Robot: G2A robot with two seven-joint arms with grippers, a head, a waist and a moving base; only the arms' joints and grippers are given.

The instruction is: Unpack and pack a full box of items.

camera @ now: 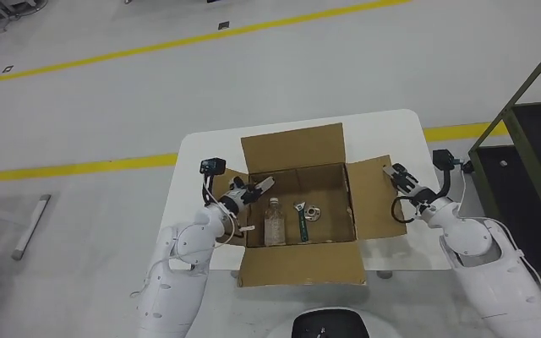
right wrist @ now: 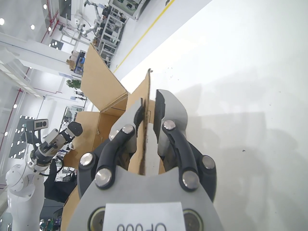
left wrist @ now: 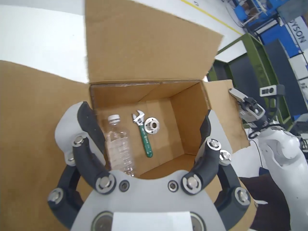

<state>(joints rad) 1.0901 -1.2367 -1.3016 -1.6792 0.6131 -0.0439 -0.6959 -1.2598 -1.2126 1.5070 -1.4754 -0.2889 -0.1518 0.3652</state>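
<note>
Clear plastic bottle, lying on the floor of the cardboard box by its left wall (likely light, slick, crushable: take mid-body), near the wide-spread left gripper; right gripper narrowly parted astride the box's right flap.

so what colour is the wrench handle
The wrench handle is green, with a silver head. It shows best in the left wrist view.
</note>
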